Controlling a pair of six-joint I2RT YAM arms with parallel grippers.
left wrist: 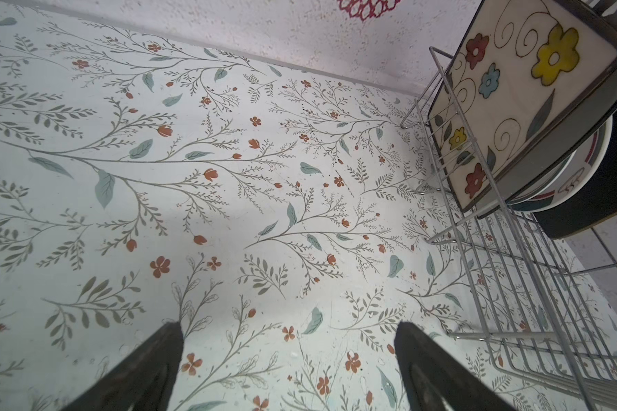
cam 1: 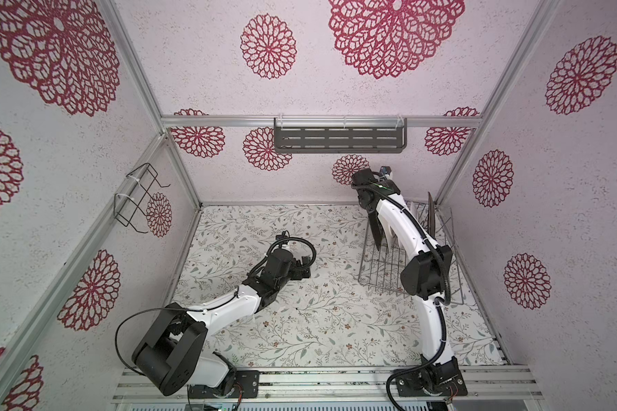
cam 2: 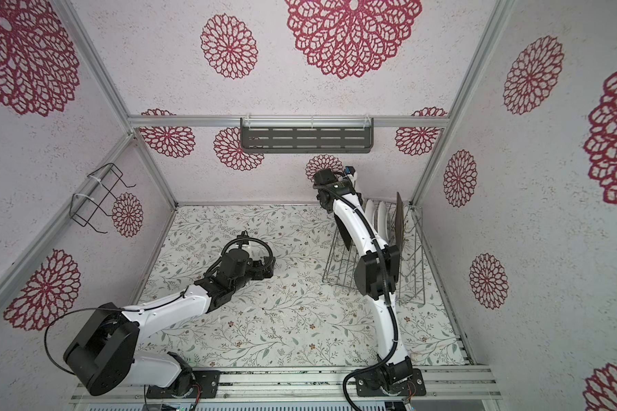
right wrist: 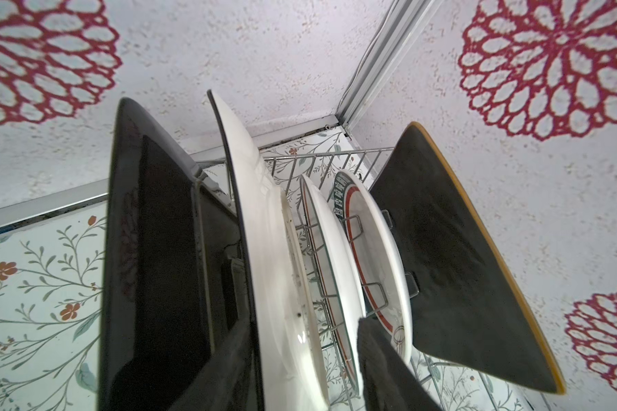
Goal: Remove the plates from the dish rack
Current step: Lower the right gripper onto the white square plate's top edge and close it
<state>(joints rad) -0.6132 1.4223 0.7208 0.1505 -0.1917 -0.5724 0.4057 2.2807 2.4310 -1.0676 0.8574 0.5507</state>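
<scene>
My left fingers [left wrist: 150, 363] hung wide open above the floral-patterned tabletop [left wrist: 228, 178]. The right fingers [right wrist: 382, 356] straddled the upright square white plate [right wrist: 264, 231], between a dark-backed square plate [right wrist: 150, 249] and round white plates [right wrist: 335, 267], all standing in the silver wire dish rack [cam 1: 382, 263] at the tabletop's far right corner; whether they gripped it, I couldn't tell.
</scene>
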